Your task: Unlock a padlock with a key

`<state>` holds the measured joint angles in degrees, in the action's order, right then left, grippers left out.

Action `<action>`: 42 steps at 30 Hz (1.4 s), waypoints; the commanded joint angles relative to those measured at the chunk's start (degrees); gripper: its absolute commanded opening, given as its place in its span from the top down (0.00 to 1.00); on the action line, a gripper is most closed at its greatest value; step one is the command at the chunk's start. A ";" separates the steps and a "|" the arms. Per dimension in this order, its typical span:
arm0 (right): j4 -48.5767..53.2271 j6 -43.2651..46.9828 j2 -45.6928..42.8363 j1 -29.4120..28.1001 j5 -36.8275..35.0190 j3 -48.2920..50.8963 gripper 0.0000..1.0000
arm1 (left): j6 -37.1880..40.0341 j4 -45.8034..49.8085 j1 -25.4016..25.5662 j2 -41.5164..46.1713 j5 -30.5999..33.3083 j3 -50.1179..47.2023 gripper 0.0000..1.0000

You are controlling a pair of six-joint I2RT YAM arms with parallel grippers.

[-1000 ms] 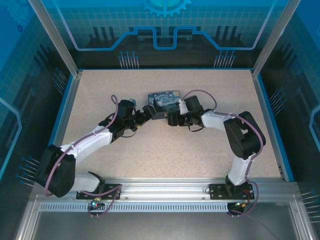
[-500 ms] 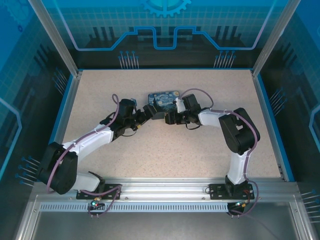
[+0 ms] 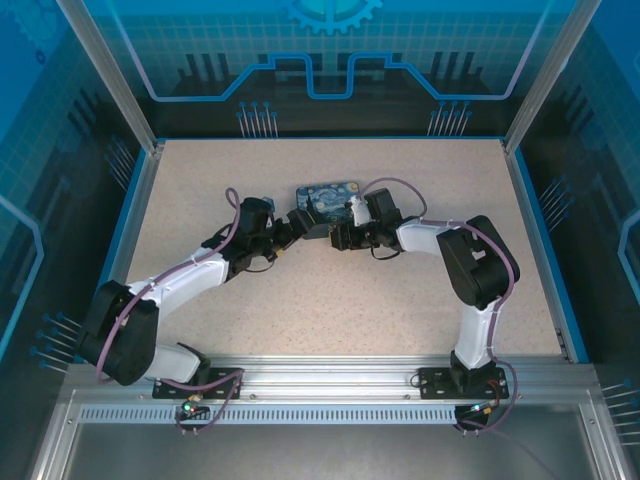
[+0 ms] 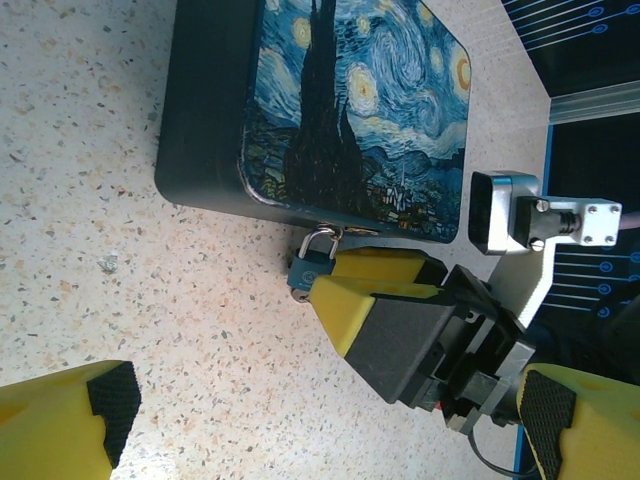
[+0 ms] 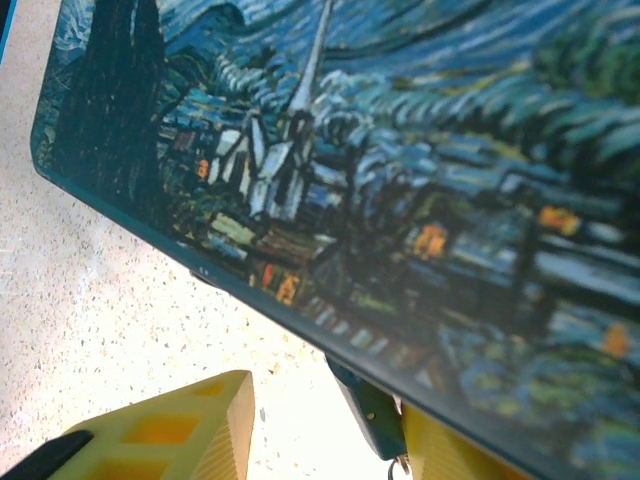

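Note:
The small bluish padlock (image 4: 311,270) hangs by its silvery shackle from the front edge of the dark-blue painted box (image 4: 350,110). In the right wrist view the padlock (image 5: 372,410) lies between my right gripper's (image 5: 320,425) jaws. It rests against the right yellow finger (image 5: 450,455), with a gap to the left finger (image 5: 170,430). My left gripper (image 4: 320,430) stands wide open over bare table, looking at the padlock. A small metal bit shows at the padlock's lower end; I cannot tell whether it is the key.
The box (image 3: 330,197) lies at the middle back of the speckled table (image 3: 330,300), with both grippers meeting at its front edge. Blue walls and metal posts ring the table.
My right arm has shifted a little left toward the box's front edge, and its jaws have narrowed around the padlock. The left arm has edged slightly closer.

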<state>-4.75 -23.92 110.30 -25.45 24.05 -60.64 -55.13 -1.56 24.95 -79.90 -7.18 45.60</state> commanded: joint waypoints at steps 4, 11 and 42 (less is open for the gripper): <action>0.79 0.25 2.18 -0.47 -1.12 0.22 0.58 | -0.06 -1.09 -0.45 -0.87 -1.17 1.39 0.01; 2.08 0.95 3.08 -0.65 -2.61 -0.18 0.62 | -0.32 -2.00 -0.43 -2.17 -1.60 1.91 0.01; 10.12 -3.68 -0.45 -0.68 -6.47 -1.49 1.00 | 10.90 12.35 -0.45 -5.71 10.58 12.08 0.01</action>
<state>-0.19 -24.84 110.91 -25.61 19.40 -61.52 -49.45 4.56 24.91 -84.09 -1.93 54.72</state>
